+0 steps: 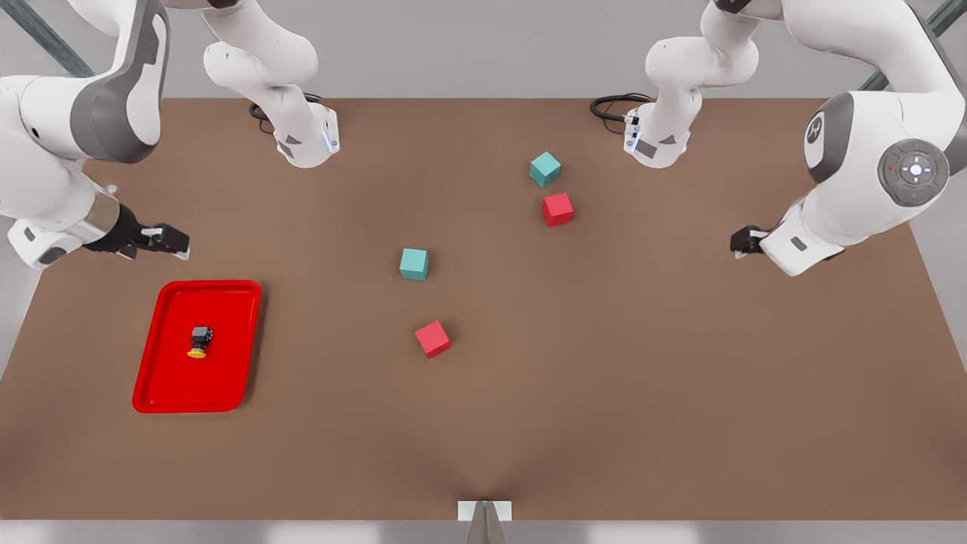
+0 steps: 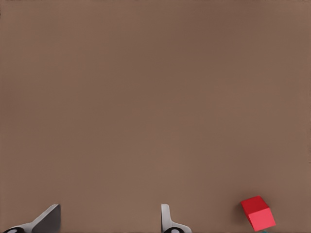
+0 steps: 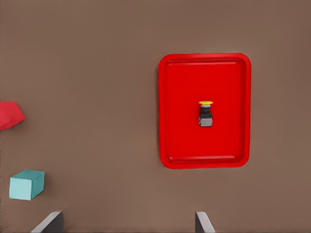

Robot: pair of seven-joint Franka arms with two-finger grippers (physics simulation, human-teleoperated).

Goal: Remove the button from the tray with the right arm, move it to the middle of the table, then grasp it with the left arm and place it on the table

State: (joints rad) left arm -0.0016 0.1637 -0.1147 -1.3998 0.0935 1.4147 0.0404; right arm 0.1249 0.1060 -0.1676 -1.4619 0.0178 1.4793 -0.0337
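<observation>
The button point(image 1: 199, 341) lies on its side in the middle of the red tray point(image 1: 174, 385), yellow cap toward the table's front edge. The tray sits on the table point(image 1: 604, 393) at the front view's left. My right gripper point(image 1: 177, 243) hovers behind the tray's far edge, open and holding nothing. From the right wrist view, the button point(image 3: 205, 114) and tray point(image 3: 184, 97) lie ahead of the open right gripper point(image 3: 129, 221). At the front view's right my left gripper point(image 1: 736, 242) waits above bare table, and the left wrist view shows the left gripper point(image 2: 109, 216) open.
Two teal cubes point(image 1: 545, 169) point(image 1: 414, 264) and two red cubes point(image 1: 557, 209) point(image 1: 433, 338) are scattered across the table's middle. No cube is near the left gripper. Both arm bases stand at the far edge.
</observation>
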